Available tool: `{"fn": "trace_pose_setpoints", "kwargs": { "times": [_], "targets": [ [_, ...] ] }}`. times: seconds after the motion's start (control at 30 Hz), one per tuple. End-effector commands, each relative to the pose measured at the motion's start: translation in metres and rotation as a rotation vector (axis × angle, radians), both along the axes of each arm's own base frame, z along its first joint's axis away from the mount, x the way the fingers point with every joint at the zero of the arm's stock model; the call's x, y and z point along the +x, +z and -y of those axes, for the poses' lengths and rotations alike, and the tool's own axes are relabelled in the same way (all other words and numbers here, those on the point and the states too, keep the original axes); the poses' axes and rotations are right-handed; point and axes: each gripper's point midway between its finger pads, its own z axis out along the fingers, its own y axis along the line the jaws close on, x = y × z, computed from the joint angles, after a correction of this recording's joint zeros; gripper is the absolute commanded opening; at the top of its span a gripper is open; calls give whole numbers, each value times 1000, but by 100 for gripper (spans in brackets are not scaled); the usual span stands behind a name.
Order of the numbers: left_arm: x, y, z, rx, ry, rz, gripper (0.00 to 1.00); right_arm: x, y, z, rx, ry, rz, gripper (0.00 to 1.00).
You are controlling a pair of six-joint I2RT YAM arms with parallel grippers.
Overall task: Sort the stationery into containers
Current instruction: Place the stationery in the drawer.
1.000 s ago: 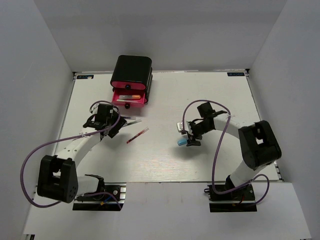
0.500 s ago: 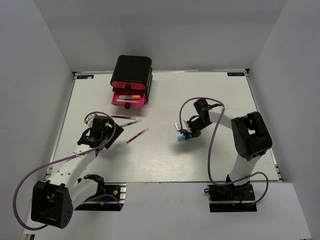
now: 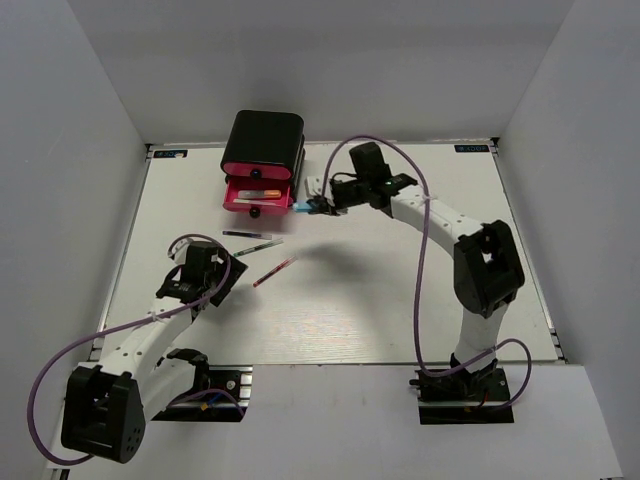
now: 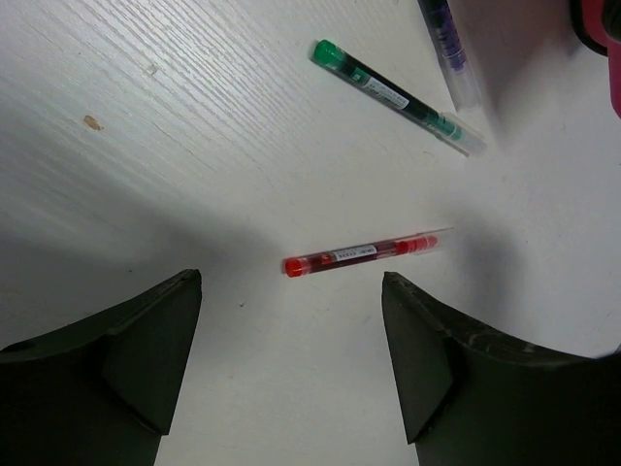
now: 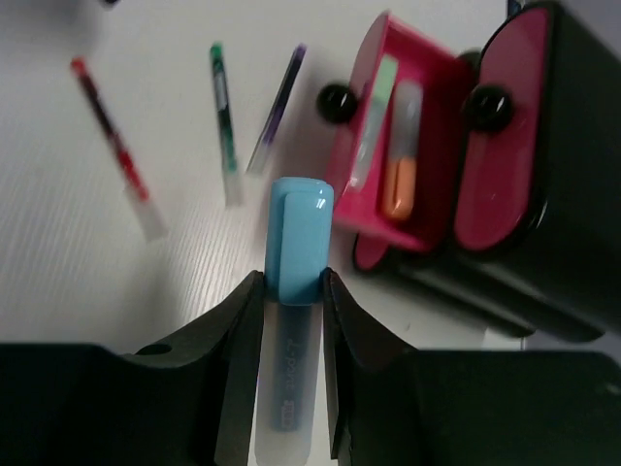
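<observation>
The right tool is pinching the blue marker just beside the open pink drawer. Judging by this, the drop-in is underway, calling next for alignment above that drawer, then release. The left tool, spread, is hovering beside the red pen, farther from the drawer. The shut drawer is hiding its contents.

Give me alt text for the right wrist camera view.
The right claw grips a short blue-capped marker near an open pink drawer, set in a black box, that holds a mint marker and an orange-grey marker. A red pen, a green pen and a dark pen lie on the white table.
</observation>
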Motion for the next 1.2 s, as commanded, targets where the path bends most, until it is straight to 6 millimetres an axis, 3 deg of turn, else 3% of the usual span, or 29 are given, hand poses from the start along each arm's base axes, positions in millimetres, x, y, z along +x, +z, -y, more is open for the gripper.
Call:
{"fn": "trace_pose_setpoints", "kwargs": {
  "times": [0.0, 0.03, 0.07, 0.1, 0.17, 0.2, 0.23, 0.3, 0.37, 0.43, 0.5, 0.67, 0.73, 0.77, 0.87, 0.9, 1.0, 1.07, 1.1, 1.17],
  "targets": [
    [2, 2, 2, -27, 13, 26, 85, 10, 38, -54, 177, -7, -42, 7],
    [2, 2, 2, -27, 13, 26, 85, 13, 42, -61, 201, -12, -35, 7],
    [0, 3, 1, -27, 13, 27, 85, 22, 62, -69, 268, -32, -5, 7],
    [1, 6, 2, -30, 13, 36, 85, 17, 58, -82, 278, -30, -45, 7],
    [-1, 5, 1, -30, 13, 37, 85, 23, 85, -96, 360, -43, 0, 7],
    [-3, 3, 1, -28, 13, 29, 85, 22, 75, -105, 363, -51, -43, 7],
    [-3, 3, 1, -28, 13, 29, 85, 24, 98, -115, 416, -42, 3, 7],
    [-4, 4, 0, -28, 13, 29, 85, 24, 90, -129, 425, -43, -32, 7],
    [-5, 5, -2, -21, 19, 30, 85, 27, 102, -138, 477, -40, 19, 7],
    [-7, 5, -2, -21, 19, 30, 85, 29, 94, -143, 483, -42, 22, 7],
    [-6, 8, -2, -23, 19, 39, 85, 29, 97, -149, 496, -33, 29, 7],
    [-9, 9, -2, -30, 26, 39, 85, 39, 82, -156, 546, -22, 77, 8],
    [-10, 10, -1, -37, 18, 37, 85, 48, 56, -157, 529, -52, 66, 8],
    [-9, 12, 0, -40, 18, 47, 85, 52, 60, -159, 537, -55, 74, 8],
    [-8, 18, 4, -62, 1, 61, 85, 61, 48, -163, 536, -80, 66, 13],
    [-6, 21, 5, -65, 1, 74, 86, 63, 45, -161, 535, -88, 57, 27],
    [0, 29, 14, -102, -29, 112, 88, 60, 51, -157, 540, -82, 62, 53],
    [5, 31, 17, -117, -39, 132, 90, 57, 55, -155, 545, -72, 66, 59],
    [6, 28, 18, -115, -39, 125, 92, 51, 68, -151, 561, -61, 74, 59],
    [9, 29, 20, -122, -47, 121, 92, 49, 71, -145, 573, -64, 68, 59]
  ]
}}
